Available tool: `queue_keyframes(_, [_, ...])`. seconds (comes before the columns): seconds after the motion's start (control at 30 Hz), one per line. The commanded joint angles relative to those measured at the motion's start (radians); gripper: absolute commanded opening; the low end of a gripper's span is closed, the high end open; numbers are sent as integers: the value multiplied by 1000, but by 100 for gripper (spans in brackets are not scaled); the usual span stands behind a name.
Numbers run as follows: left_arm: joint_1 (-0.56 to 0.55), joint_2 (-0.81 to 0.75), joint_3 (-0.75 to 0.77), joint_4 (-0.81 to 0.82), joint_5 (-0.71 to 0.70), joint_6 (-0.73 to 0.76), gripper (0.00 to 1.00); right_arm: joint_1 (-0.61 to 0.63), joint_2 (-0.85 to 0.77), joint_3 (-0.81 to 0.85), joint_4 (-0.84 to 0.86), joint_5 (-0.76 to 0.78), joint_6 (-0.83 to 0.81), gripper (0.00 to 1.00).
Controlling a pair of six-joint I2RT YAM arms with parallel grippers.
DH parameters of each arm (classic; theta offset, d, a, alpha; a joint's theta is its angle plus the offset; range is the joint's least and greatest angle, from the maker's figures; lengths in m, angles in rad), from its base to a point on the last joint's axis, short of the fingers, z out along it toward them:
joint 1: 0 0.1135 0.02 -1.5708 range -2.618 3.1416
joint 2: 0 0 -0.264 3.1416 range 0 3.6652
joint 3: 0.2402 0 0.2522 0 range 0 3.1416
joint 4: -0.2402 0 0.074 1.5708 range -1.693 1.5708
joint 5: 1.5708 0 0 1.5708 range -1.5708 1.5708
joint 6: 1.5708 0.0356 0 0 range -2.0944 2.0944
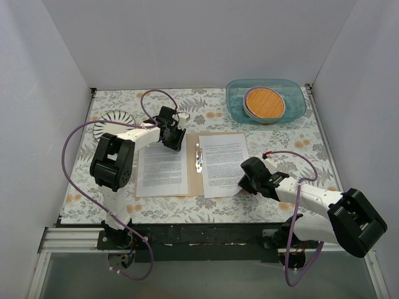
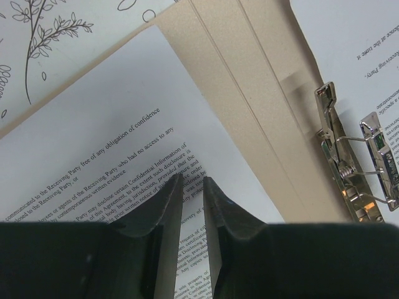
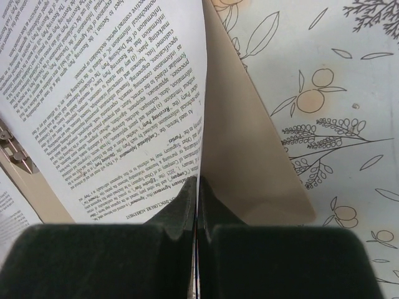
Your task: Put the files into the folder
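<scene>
- The folder (image 1: 192, 184) lies open on the table (image 1: 280, 156) with its metal spine clip (image 1: 199, 159) at the middle. One printed sheet, the left-hand sheet (image 1: 162, 171), lies left of the clip, and the right-hand sheet (image 1: 221, 165) lies right of it.
- The right end effector (image 3: 197, 182) is clamped on the right-hand sheet's outer edge, away from the clip. The tan cover lies flat under the sheet, not pinched.
- The left end effector (image 2: 193, 182) hovers over the left-hand sheet near the clip, its fingers a narrow gap apart and holding nothing.
- The paper looks light, limp and slick, and would likely buckle if pushed. An edge or corner is probably the best place to pinch it.
</scene>
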Motion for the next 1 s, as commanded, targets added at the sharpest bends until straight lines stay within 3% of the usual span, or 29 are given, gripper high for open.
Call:
queue_keyframes(0.0, [2,-52,-16,-34,5,13,19,3,27,54,12,28,17,1])
queue_keyframes(0.97, [2,-79,-64,-32,13,13,19,31,137,146,-34,61,61,1])
